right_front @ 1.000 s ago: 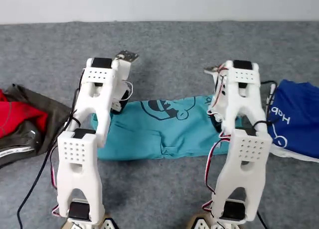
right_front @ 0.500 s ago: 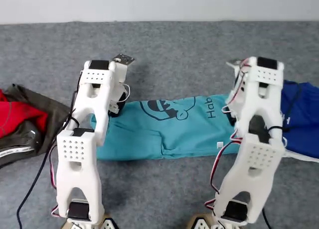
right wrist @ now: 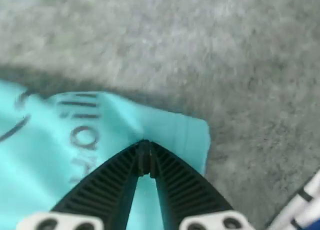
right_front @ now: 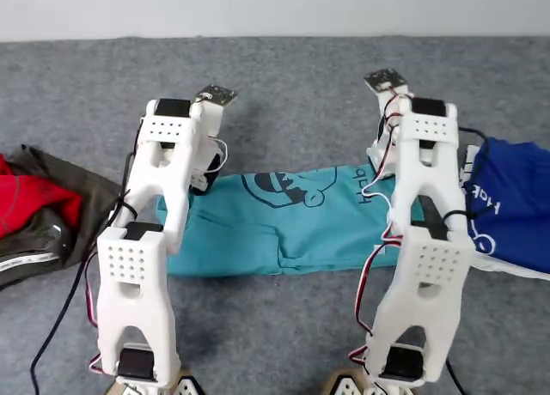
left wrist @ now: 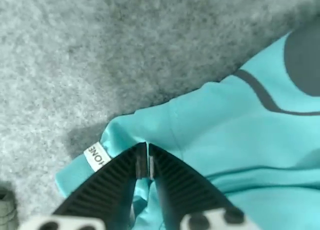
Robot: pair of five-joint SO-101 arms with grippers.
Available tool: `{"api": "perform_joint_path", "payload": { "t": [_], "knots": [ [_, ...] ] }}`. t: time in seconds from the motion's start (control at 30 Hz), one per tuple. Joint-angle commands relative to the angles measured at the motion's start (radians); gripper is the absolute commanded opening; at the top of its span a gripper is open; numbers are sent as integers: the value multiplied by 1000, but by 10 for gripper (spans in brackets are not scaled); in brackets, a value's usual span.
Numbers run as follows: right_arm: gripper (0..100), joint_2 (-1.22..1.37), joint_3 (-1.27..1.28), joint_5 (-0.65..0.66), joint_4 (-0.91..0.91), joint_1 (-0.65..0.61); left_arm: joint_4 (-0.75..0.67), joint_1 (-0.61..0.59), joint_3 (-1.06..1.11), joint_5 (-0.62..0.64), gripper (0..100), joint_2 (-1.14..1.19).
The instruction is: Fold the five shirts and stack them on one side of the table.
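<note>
Left wrist view: my left gripper (left wrist: pixel 144 157) is pinched closed on a corner of the teal shirt (left wrist: pixel 240 135), just beside a white label (left wrist: pixel 96 156).

Right wrist view: my right gripper (right wrist: pixel 144 152) is likewise closed, but not holding the opposite corner. Recommendation: grasp that corner, then raise both corners together at equal height, keep the edge taut, and lay it down square.

High view: the teal shirt lies across the table's middle. A blue shirt (right_front: pixel 516 206) is just beside its right end, so snagging is a risk. A red and dark pile (right_front: pixel 34 210) sits well apart on the left. The grey felt-like surface (right_front: pixel 284 77) will likely drag on the cloth. A pale wall (right_front: pixel 275 9) stands behind.
</note>
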Motion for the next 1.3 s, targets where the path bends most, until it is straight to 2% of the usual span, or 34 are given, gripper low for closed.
{"api": "perform_joint_path", "payload": {
  "t": [0.0, 0.17, 0.37, 0.6, 0.87, 1.07, 1.27],
  "knots": [
    [9, 16, -6, 3, -54, 59, -41, 0, 24, 2, 16, -41],
    [9, 18, -6, 2, -47, 116, -72, -3, 45, 2, 16, 21],
    [9, -59, -84, 0, 97, 117, -66, -5, 45, 5, 16, 5],
    [9, -162, -158, -2, 257, 35, -38, -3, 50, 5, 16, -157],
    [12, -240, -170, -63, 472, -7, 86, -11, 50, 2, 16, -365],
    [12, -337, -94, -121, 483, 13, 135, -118, 53, 6, 16, -569],
    [12, -496, 137, -123, 479, 18, 147, -272, 128, -14, 17, -718]
  ]
}}
